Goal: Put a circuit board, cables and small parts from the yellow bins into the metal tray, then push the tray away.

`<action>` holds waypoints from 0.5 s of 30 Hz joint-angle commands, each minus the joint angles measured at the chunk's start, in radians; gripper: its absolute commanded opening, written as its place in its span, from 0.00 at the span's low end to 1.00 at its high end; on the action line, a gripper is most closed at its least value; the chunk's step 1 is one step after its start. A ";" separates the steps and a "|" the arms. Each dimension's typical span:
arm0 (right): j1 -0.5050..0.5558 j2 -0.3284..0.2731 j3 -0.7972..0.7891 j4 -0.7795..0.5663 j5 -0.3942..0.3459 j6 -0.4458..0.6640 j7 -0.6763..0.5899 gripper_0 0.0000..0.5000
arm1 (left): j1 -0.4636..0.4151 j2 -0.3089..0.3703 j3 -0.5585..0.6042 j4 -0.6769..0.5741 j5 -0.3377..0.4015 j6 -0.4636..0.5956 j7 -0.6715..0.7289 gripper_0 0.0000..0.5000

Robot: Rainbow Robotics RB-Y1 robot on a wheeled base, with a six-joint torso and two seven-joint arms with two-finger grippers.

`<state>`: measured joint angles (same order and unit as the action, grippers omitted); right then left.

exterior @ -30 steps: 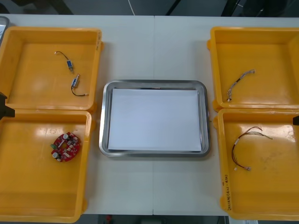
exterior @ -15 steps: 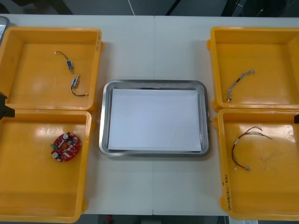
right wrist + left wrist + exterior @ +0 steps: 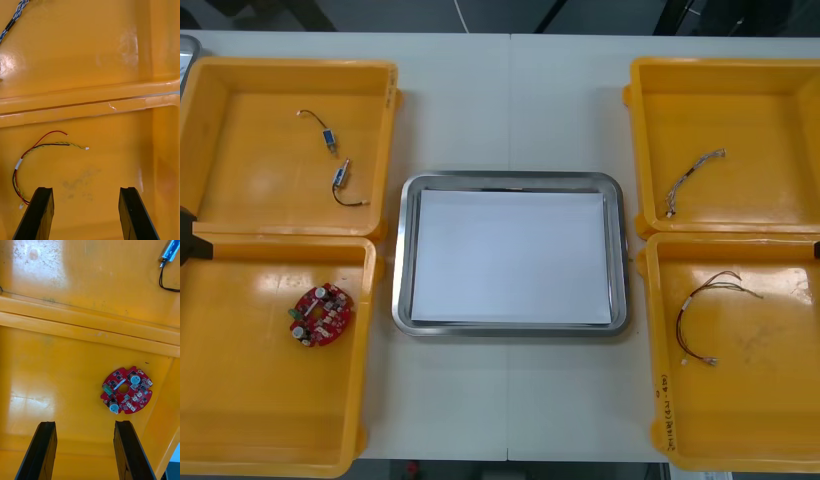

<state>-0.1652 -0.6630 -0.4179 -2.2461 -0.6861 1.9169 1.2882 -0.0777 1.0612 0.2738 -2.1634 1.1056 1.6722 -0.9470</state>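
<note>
the left end effector [image 3: 84, 450] hangs open over the near left yellow plastic bin [image 3: 240, 420], with the round red circuit board [image 3: 126, 390] lying just beyond one black finger. the right end effector [image 3: 86, 213] is open too, over the near right yellow bin [image 3: 780, 400], beside the curled red and yellow cable [image 3: 37, 157]. the twisted blue and white cable [image 3: 11, 18] in the far right bin [image 3: 780, 100] is cut off at the edge, as is a small metal part [image 3: 170, 249] on a black lead. the white-lined shiny metal tray [image 3: 510, 182] sits on the light bench [image 3: 510, 100] between the bins.
</note>
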 commanded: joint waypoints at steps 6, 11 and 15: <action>0.004 0.105 0.036 -0.098 0.120 0.003 -0.061 1.00 | 0.088 0.097 -0.007 -0.004 0.062 -0.118 -0.231 0.89; 0.004 0.146 0.067 -0.127 0.155 0.003 -0.075 1.00 | 0.107 0.138 -0.050 -0.004 0.077 -0.175 -0.315 0.89; -0.005 0.183 0.074 -0.127 0.152 0.003 -0.079 1.00 | 0.107 0.175 -0.113 -0.004 0.080 -0.235 -0.334 0.88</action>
<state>-0.1652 -0.5157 -0.3596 -2.3402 -0.5414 1.9169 1.2629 0.0145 1.1643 0.2187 -2.1631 1.1748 1.4770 -1.2970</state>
